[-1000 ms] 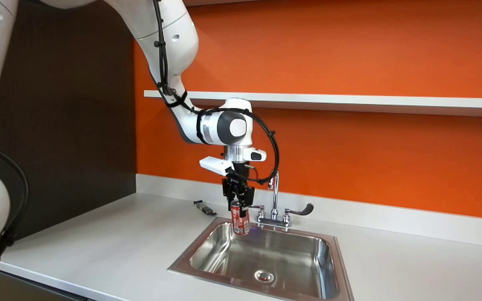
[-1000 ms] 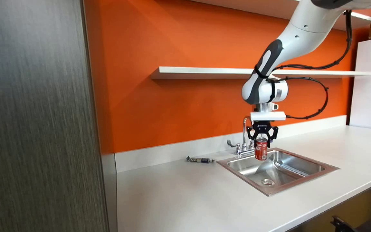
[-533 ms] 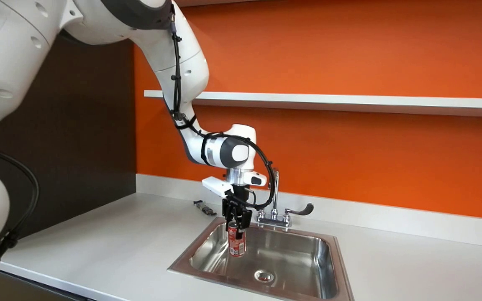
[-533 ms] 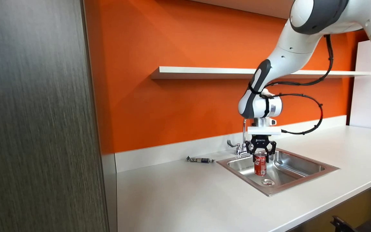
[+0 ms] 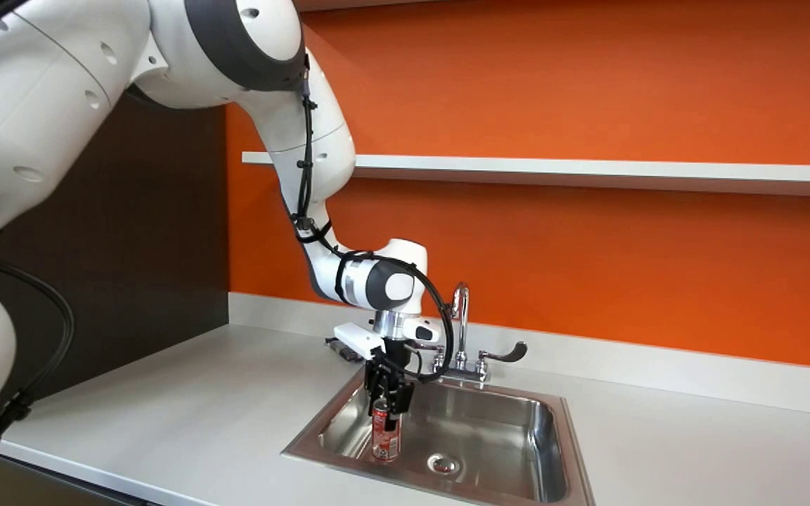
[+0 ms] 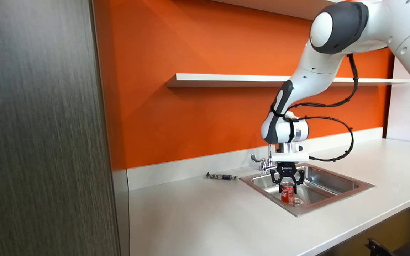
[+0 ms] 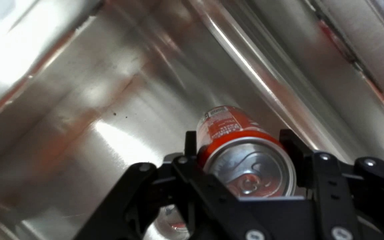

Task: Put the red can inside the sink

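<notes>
The red can [image 5: 386, 444] is upright, low inside the stainless sink [image 5: 572, 450], towards its left part in this exterior view. In an exterior view it also shows in front of the drain, within the sink's rim [image 6: 340, 196]. My gripper [image 5: 381, 419] points down with its fingers on both sides of the can's upper part and is shut on it. In the wrist view the can's silvery top [image 7: 248, 163] sits between the fingers, and its printed red side [image 7: 228, 121] shows. I cannot tell whether the can's base touches the sink floor.
The chrome faucet [image 5: 461, 337] with two handles stands behind the sink, close to the arm. The round drain [image 5: 443, 464] is right of the can in this view. A small dark wrapped item [image 6: 221, 176] lies on the counter. A white shelf [image 6: 226, 80] runs along the orange wall.
My gripper has moved down with the can in it, from above the sink's back edge into the basin. The wrapped item has stayed where it was.
</notes>
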Tool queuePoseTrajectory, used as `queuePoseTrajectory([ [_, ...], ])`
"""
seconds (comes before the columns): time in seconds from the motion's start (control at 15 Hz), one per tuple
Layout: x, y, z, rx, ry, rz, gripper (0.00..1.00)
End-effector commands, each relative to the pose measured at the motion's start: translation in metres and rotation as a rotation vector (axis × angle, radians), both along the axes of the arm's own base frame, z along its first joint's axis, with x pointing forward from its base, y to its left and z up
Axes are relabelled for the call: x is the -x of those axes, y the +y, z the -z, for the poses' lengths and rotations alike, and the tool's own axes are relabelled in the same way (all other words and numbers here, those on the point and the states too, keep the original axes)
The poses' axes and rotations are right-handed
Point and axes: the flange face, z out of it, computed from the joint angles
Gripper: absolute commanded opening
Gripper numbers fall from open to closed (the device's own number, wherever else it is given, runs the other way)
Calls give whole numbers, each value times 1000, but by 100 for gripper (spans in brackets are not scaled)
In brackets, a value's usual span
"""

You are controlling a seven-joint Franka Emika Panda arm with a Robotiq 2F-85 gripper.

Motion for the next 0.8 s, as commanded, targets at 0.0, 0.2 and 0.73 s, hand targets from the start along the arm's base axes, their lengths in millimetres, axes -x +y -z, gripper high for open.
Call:
queuePoseTrajectory([
  [0.0,-1,1,8,-30,-2,-12,38],
  [0.2,2,2,15,-35,10,-14,38],
  [0.73,4,4,24,-40,24,-10,38],
])
